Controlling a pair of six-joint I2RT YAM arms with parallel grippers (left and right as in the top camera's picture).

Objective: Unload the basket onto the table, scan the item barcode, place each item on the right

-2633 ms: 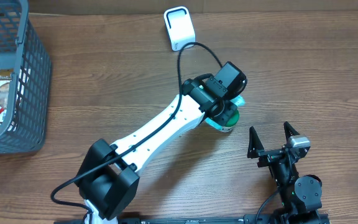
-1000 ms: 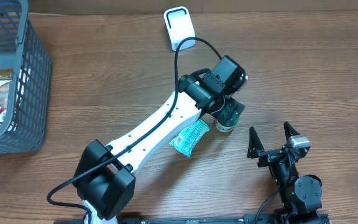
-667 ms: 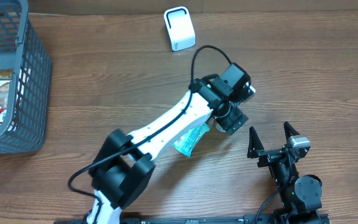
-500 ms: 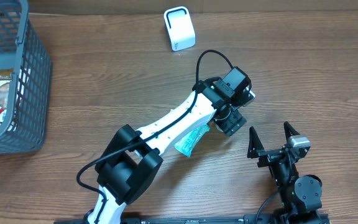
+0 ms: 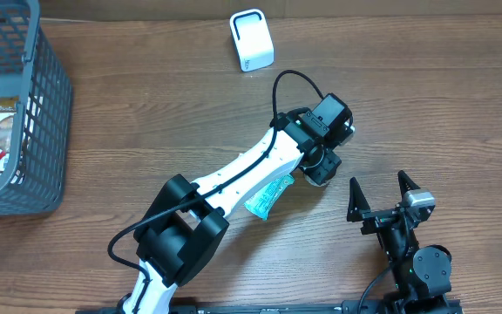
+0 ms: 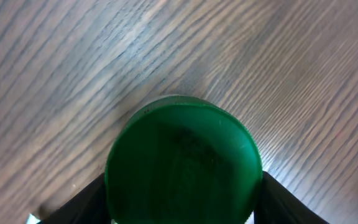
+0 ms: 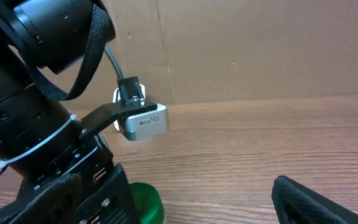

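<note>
wooden surface (image 5: 146,105), green-lidded jar (image 6: 182,165) stood right of centre, clasped on both sides by left jaws, teal packet (image 5: 267,194) laid just left of it, right jaws spread wide and empty at near right, white scanner (image 5: 251,39) set at far edge

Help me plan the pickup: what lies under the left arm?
A teal packet pokes out beneath the left arm; its upper end is covered. A green lid sits under the left gripper, hiding what is below it.

light: bright, even, from above | shadows: soft, short, under left arm (image 5: 242,170) at overhead centre | glare: pale sheen on table (image 6: 185,90), left wrist view centre | focus: green lid (image 6: 182,162) slightly soft; right wrist foreground blurred
</note>
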